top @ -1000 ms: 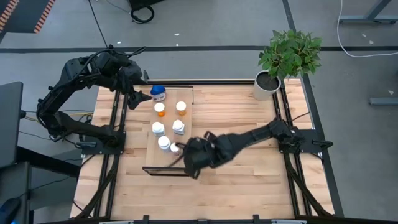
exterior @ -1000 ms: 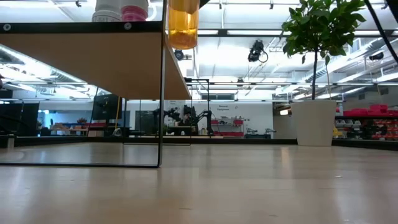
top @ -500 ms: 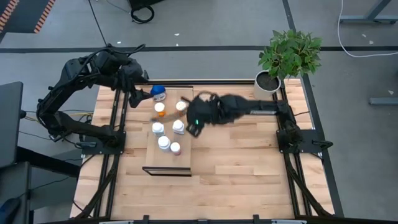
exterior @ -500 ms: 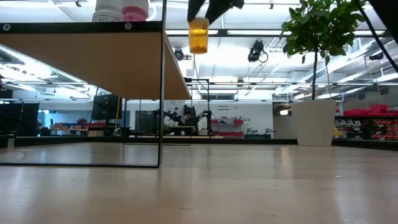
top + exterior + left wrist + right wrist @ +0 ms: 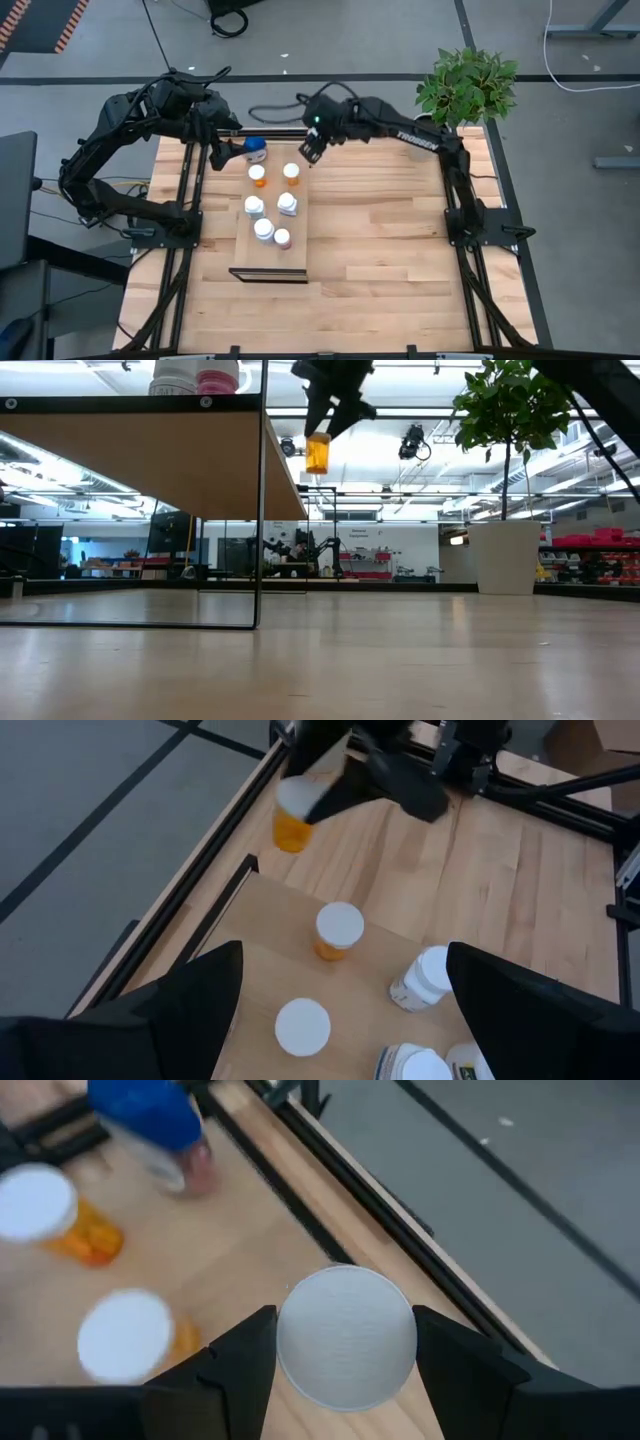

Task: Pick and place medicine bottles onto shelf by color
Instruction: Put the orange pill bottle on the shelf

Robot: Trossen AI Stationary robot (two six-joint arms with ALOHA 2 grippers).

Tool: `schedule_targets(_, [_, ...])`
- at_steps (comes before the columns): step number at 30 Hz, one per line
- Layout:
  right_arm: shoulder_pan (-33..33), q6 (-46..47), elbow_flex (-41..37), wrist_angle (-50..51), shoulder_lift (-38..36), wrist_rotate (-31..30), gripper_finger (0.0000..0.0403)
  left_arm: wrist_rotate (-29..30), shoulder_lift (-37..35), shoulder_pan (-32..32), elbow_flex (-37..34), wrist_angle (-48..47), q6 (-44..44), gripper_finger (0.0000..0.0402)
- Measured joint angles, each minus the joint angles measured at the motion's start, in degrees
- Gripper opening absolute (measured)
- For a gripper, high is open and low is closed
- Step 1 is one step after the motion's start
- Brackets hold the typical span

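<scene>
The shelf [image 5: 272,258] is a light-wood board raised over the table's left half. Several medicine bottles stand on it: a blue-topped one [image 5: 256,150], two orange ones [image 5: 257,174], three white ones [image 5: 263,230] and a pink one [image 5: 282,238]. My right gripper [image 5: 308,152] hangs over the shelf's far right corner, shut on another orange bottle [image 5: 318,452] with a white cap. My left gripper [image 5: 222,150] stands open in the air by the shelf's far left corner, with nothing between its fingers. My right gripper pinches the orange bottle at its white cap [image 5: 345,1336], one finger [image 5: 225,1370] on each side. The fingers slant down at it from above. The bottle's orange body [image 5: 292,825] hangs below them, slightly tilted and clear of the shelf.
A white pot [image 5: 428,138] with a green plant stands at the table's far right corner. Dark frame rails [image 5: 190,190] run along both sides of the slatted tabletop. Bare wood [image 5: 380,250] lies to the right of the shelf.
My right gripper has swung from the shelf's near end toward the table's far edge, rising a little and rolling as it went. It has stayed shut on the orange bottle, which has travelled with it clear of the shelf.
</scene>
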State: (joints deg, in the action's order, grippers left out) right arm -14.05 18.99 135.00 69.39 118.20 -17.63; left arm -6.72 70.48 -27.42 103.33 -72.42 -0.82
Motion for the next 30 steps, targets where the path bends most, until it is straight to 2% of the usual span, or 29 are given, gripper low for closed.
schedule_targets(3, [-1.50, -0.91, 0.00, -3.27, 0.82, 3.25, 0.0226, 0.00, 0.00, 0.00, 0.00, 0.00, -0.01, 0.0355])
schedule_targets(7, [-0.86, -3.92, -0.02, -7.34, 1.35, 3.58, 0.0226, 0.00, 0.00, 0.01, 0.00, 0.00, -0.01, 0.0355])
schedule_targets(11, [-0.34, -7.16, 0.04, -8.44, 2.49, 3.65, 0.0226, 0.00, 0.00, 0.00, 0.00, -0.02, 0.00, 0.0355])
schedule_targets(30, [-0.85, -9.53, -0.18, -10.71, 7.81, 7.76, 0.0226, -0.04, 0.00, 0.02, 0.00, 2.38, -0.02, 0.0355])
